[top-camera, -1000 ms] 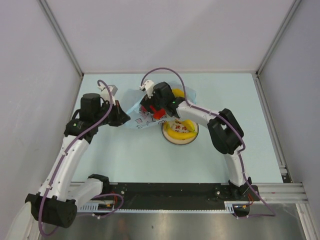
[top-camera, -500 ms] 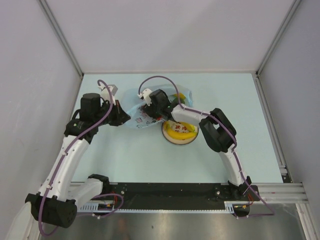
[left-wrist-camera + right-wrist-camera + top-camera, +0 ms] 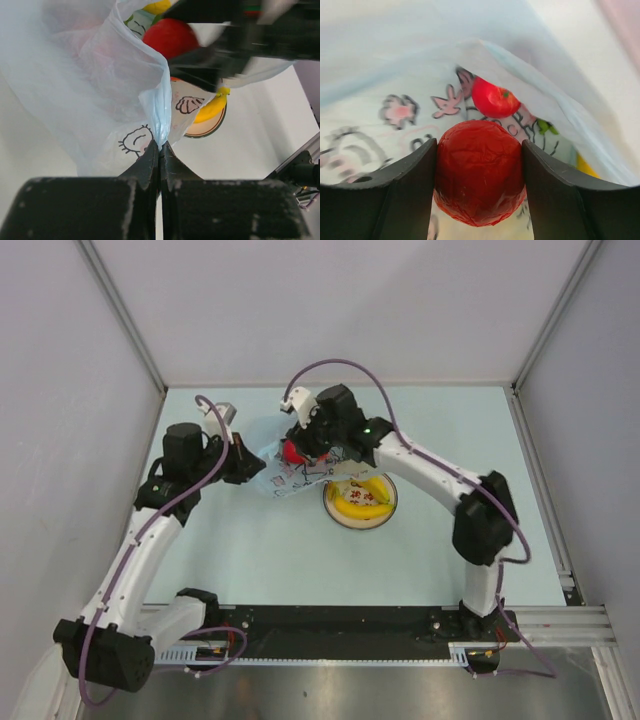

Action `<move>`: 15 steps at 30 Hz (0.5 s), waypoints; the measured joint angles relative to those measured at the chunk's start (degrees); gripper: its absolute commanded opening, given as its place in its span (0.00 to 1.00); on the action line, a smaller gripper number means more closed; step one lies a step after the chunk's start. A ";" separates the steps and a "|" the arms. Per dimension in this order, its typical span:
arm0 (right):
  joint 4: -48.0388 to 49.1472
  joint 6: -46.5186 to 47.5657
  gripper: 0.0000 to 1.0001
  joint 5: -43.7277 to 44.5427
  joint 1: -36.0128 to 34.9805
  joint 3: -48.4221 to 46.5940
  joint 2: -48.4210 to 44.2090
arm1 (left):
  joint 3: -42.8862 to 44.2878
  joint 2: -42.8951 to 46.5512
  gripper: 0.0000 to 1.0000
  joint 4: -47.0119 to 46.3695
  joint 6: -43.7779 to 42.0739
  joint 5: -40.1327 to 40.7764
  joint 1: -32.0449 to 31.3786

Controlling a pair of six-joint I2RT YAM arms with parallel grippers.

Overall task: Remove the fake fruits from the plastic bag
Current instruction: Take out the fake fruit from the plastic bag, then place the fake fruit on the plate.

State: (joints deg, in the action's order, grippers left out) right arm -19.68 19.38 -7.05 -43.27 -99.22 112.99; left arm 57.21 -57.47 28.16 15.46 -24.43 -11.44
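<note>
Clearly my right gripper (image 3: pixel 479 165) clamps a red fruit (image 3: pixel 479 185) across its middle (glossy, light, probably slippery); my left gripper (image 3: pixel 159 151) pinches the flimsy plastic bag (image 3: pixel 85 85) by its rim.

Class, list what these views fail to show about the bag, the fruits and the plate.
Top view: the bag is small and the right gripper covers its mouth, so fruits inside cannot be counted.
Left wrist view: the bag hides most of the plate, and the right gripper is blurred.
Right wrist view: a bag fold cuts off the far red fruit, and the held red ball hides what lies beneath.
</note>
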 measured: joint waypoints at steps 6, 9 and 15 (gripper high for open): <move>-2.64 1.97 0.27 -4.70 -1.29 10.73 -20.65 | 0.02 -2.36 0.00 -3.48 0.09 0.31 0.00; -4.79 4.11 0.25 -6.08 -1.38 15.96 -27.67 | 0.02 -2.54 0.01 -4.50 0.15 0.37 0.00; -12.55 10.19 0.24 -8.35 -1.22 24.44 -31.17 | 0.02 -2.51 0.00 -5.75 0.72 0.35 0.00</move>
State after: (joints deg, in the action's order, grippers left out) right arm -32.23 29.56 -15.40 -44.49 -74.78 81.82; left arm 57.23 -59.99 22.41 16.19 -24.08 -11.44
